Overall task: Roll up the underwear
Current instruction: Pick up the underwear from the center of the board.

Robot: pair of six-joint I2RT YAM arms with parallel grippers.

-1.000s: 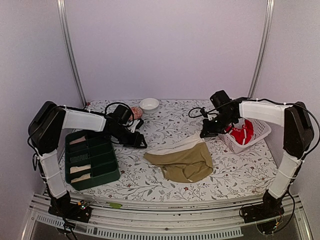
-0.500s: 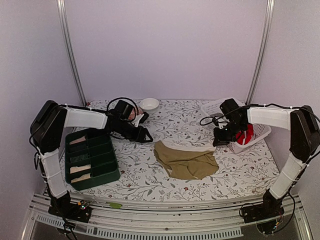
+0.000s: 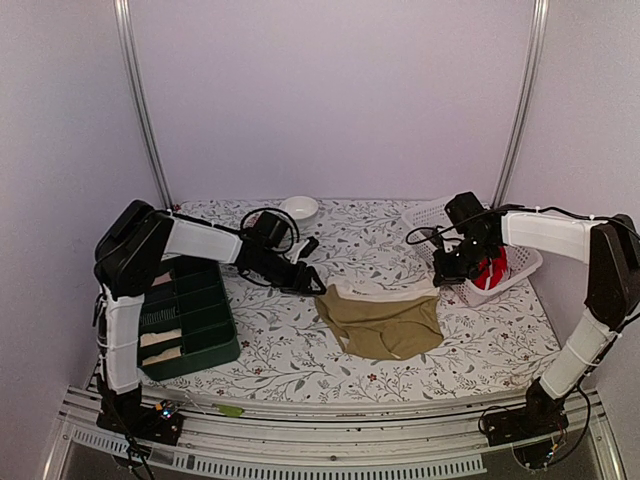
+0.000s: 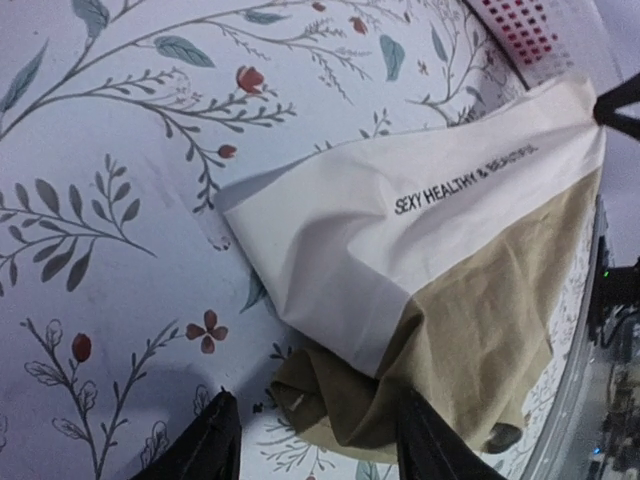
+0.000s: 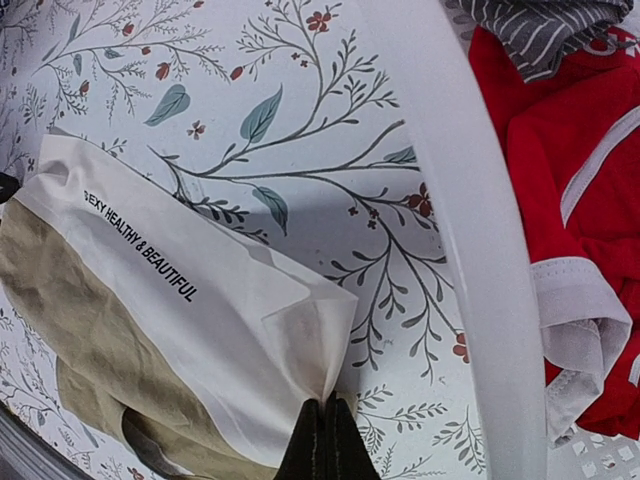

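Right gripper (image 5: 320, 442): jaws fully closed, pinching one corner of the cream waistband (image 5: 200, 300) of the khaki underwear (image 3: 385, 322). The pinch point sits just beside the outer rim of the white basket (image 5: 470, 200).

Left gripper (image 4: 320, 445): jaws parted. Its two dark fingertips (image 4: 215, 445) stand either side of a bunched khaki edge at the opposite end of the garment. Nothing is clamped.

Khaki underwear: lies on the floral table cover (image 3: 300, 350), centre of the table, between the two arms. The waistband faces the far side and is printed "SEXY HEALTHY & BEAUTIFUL". The body is spread mostly flat toward the near edge, with some folds near the left gripper. It is not rolled.

Basket: at the table's right, far side. It holds the red underwear (image 5: 560, 130), which has white trim, and a grey striped piece (image 5: 540, 25) above it in the right wrist view.

Dark green tray (image 3: 225, 330): on the left side of the table, divided into compartments. Pale pieces (image 3: 160, 340) lie in some of them; from the top view I cannot tell whether they are rolled.

Small white bowl (image 3: 298, 207): at the far edge, well apart from the garment.
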